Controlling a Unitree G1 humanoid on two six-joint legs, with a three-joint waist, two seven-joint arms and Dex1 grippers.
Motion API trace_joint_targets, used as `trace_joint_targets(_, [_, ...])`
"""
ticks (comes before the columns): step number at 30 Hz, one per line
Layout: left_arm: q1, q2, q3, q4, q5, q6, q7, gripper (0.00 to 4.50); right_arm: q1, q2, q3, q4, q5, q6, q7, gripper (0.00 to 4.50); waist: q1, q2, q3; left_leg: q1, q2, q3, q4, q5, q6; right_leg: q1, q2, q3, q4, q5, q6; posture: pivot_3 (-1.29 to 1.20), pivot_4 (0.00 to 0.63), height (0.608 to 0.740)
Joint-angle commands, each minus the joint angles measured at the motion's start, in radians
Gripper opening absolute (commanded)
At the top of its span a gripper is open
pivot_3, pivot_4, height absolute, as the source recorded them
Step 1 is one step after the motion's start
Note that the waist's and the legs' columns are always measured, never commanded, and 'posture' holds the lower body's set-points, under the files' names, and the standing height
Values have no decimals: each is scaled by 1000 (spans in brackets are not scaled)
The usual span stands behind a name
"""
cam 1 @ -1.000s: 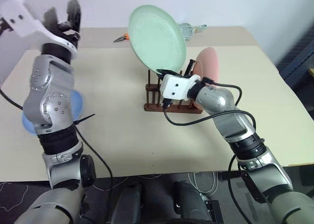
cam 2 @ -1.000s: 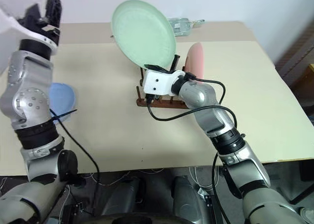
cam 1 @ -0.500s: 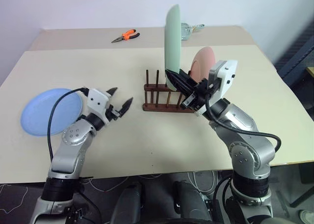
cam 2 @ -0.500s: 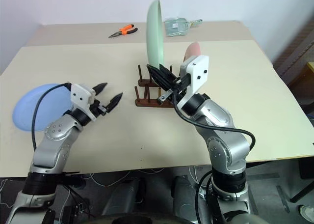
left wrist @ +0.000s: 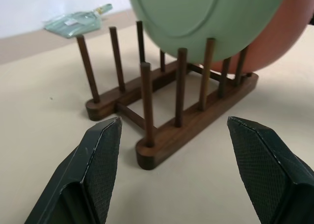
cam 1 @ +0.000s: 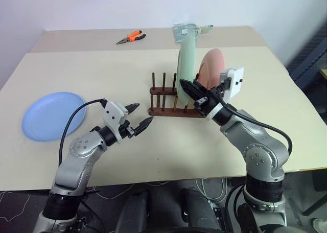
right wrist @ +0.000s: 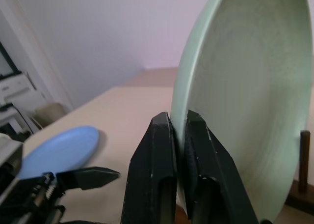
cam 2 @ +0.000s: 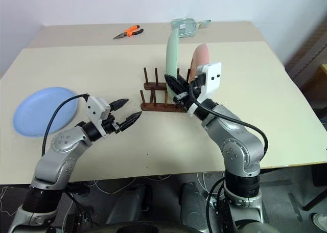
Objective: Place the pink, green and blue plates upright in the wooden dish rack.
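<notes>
Mint green and matte, the green plate point(cam 1: 186, 64) is held on edge just above the wooden dish rack point(cam 1: 173, 101), over the pegs near the rack's right end. Just to its right the pink plate point(cam 1: 211, 67) stands upright too, in the rack. We judge these plates to be light and stiff, maybe of plastic or thin ceramic, with a dull surface that should not slip much; we would treat them as breakable all the same. The best place to take one is the thin rim, pinched from both faces, because the flat middle gives nothing to hold.

Our right claw point(cam 1: 190, 88) is at the lower near rim of the green plate. In the right wrist view its two fingers point(right wrist: 156, 160) stand very close together with the rim between them, so we read it as clamped on the plate, though perhaps loosely.

The blue plate point(cam 1: 52, 115) lies flat on the counter point(cam 1: 127, 69) at the far left, well apart from the rack. Lifting it from flat will need one finger to get under the rim. Our left claw point(cam 1: 137, 121) hovers between that plate and the rack, fingers wide apart and empty, pointing toward the rack.

Orange pliers point(cam 1: 129, 37) and a clear packet point(cam 1: 190, 29) lie on the far side of the counter.
</notes>
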Motion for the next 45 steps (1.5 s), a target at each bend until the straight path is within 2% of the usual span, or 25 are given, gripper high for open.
trace_joint_targets(1, [4, -1, -14, -48, -4, 8, -14, 3542, -32, -29, 12, -14, -3, -24, 19, 2011, 1, 0, 0, 0, 0, 0, 0, 0, 0, 0, 0, 0, 0, 0, 0, 0, 150, 738])
trace_joint_targets(5, [12, -12, -8, -51, -31, 33, -26, 4500, -72, -110, 66, -15, -129, -114, 44, 3988, 1, 0, 0, 0, 0, 1, 1, 0, 0, 0, 0, -1, 0, 0, 0, 0, 150, 738])
trace_joint_targets(16, [-23, -52, 57, 1, -24, 22, 45, 4500, -211, -243, 164, 18, -401, -291, 68, 3988, 2, 0, 0, 0, 0, 1, 2, 0, 0, 1, 2, -2, 0, 0, 0, 0, 150, 738])
trace_joint_targets(18, [-51, -65, 109, 48, 0, 11, 113, 4500, -260, -270, 201, 47, -419, -348, 147, 3988, 2, 0, 0, 0, 0, 1, 2, 0, 0, 1, 3, -2, 0, 0, 1, 0, 150, 738])
trace_joint_targets(19, [-68, -70, 136, 81, 26, 8, 166, 4500, -282, -287, 230, 58, -448, -387, 180, 4256, 1, 0, 0, 0, -1, 1, 2, 0, 1, 1, 3, -2, 0, 0, 1, 0, 150, 738])
trace_joint_targets(21, [-121, -89, 231, 169, 71, 25, 333, 4500, -334, -321, 326, 91, -523, -472, 270, 4256, -1, 0, 1, 0, 0, 1, 2, 0, 1, 1, 4, -2, 0, 0, 1, 0, 150, 738])
trace_joint_targets(24, [-205, -117, 402, 247, 126, 116, 633, 4500, -373, -296, 408, 156, -566, -552, 333, 4256, -2, -1, 0, 1, 0, 0, 3, 0, 1, 1, 6, -3, 1, 2, 5, 0, 150, 738])
trace_joint_targets(28, [-219, -112, 551, 258, 194, 236, 864, 4500, -354, -263, 479, 219, -623, -642, 373, 4256, 1, -1, 0, 0, 0, 0, 3, 0, 1, 2, 5, -3, 1, 2, 5, 0, 150, 738])
trace_joint_targets(34, [-222, -179, 755, 165, 142, 391, 1046, 4500, -307, -222, 513, 251, -648, -693, 407, 4256, 5, -5, -1, 0, -1, -1, 3, 0, 0, 2, 4, -4, 1, 2, 5, 0, 150, 738])
trace_joint_targets(39, [-241, -263, 867, 123, 29, 488, 1082, 4500, -286, -205, 511, 268, -666, -715, 423, 4256, 4, -5, -1, 0, -1, -2, 3, 0, -1, 2, 3, -4, 1, 2, 5, 0, 150, 738])
trace_joint_targets(40, [-250, -284, 897, 123, 0, 499, 1097, 3978, -282, -204, 510, 273, -672, -720, 424, 4500, 4, -5, -1, 0, -1, -2, 3, 0, -1, 2, 3, -4, 1, 2, 5, 0, 150, 738])
trace_joint_targets(41, [-258, -300, 922, 126, -30, 512, 1105, 3631, -279, -205, 510, 277, -680, -726, 425, 4500, 4, -5, -1, 0, -1, -2, 3, 0, -1, 2, 3, -4, 1, 2, 5, 0, 150, 738])
trace_joint_targets(45, [-272, -307, 928, 132, -79, 524, 1096, 1612, -269, -203, 502, 283, -701, -724, 422, 4500, 4, -5, -1, 1, -1, -2, 3, 0, -1, 2, 3, -4, 2, 2, 5, 0, 150, 738])
